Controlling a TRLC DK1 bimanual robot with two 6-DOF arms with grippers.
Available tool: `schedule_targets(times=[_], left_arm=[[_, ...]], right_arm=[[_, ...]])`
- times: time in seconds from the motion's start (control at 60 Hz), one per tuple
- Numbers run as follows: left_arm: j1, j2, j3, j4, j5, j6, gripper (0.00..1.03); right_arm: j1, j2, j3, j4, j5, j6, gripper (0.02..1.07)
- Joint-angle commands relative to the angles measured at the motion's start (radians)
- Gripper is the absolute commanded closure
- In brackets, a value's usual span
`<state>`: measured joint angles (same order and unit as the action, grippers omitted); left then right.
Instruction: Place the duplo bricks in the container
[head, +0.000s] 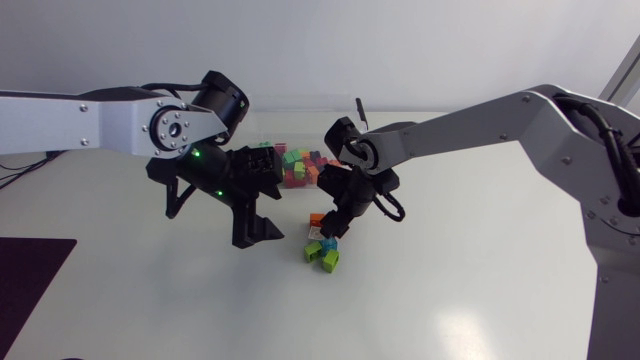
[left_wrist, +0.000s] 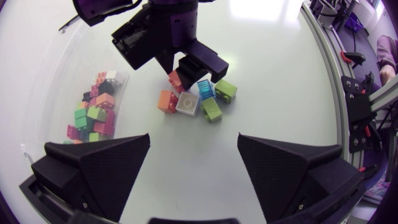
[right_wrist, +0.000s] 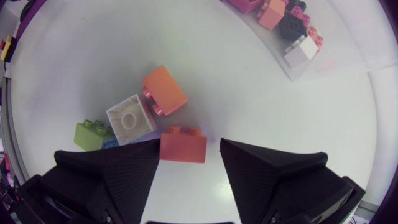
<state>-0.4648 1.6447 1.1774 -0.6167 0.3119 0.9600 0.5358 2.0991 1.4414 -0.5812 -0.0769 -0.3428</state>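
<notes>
Right end effector (head: 333, 228) crowds loose bricks (head: 322, 252); table (left_wrist: 186, 165) bare before left end effector (left_wrist: 194, 137)

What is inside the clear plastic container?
The clear plastic container holds small plastic duplo bricks: pink, green, orange, white and black. Any bricks beneath the top ones are covered.

The tabletop (head: 450, 300) is plain white. On it lie an orange brick (right_wrist: 165, 90), a white brick (right_wrist: 130, 118), a red-orange brick (right_wrist: 183, 145), a lime-green brick (right_wrist: 90, 134) and a striped blue brick (left_wrist: 205, 88). The clear container (left_wrist: 56, 87) holds pink, green and orange bricks (left_wrist: 93, 115). The left fingers (left_wrist: 93, 168) and the right fingers (right_wrist: 112, 174) are matte black.
</notes>
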Motion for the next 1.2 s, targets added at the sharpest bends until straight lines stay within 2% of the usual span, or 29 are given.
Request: schedule_targets(times=[0.0, 0.133, 0.517, 0.917, 1.183], left_arm=[[-0.015, 0.037, -0.004, -0.008, -0.002, -0.049, 0.06], [-0.037, 0.064, 0.016, -0.012, -0.004, -0.106, 0.06], [-0.100, 0.172, 0.111, -0.061, -0.011, -0.273, 0.06], [-0.136, 0.262, 0.203, -0.124, -0.099, -0.411, 0.06], [-0.156, 0.317, 0.234, -0.127, -0.155, -0.461, 0.07]], right_arm=[[0.009, 0.032, 0.024, -0.023, 0.008, 0.018, 0.57], [0.007, 0.032, 0.022, -0.029, 0.009, 0.021, 0.81], [-0.027, -0.062, -0.058, -0.022, 0.009, 0.037, 0.81], [-0.076, -0.206, -0.148, -0.008, -0.001, 0.054, 0.81], [-0.092, -0.312, -0.208, -0.002, -0.024, 0.073, 0.81]])
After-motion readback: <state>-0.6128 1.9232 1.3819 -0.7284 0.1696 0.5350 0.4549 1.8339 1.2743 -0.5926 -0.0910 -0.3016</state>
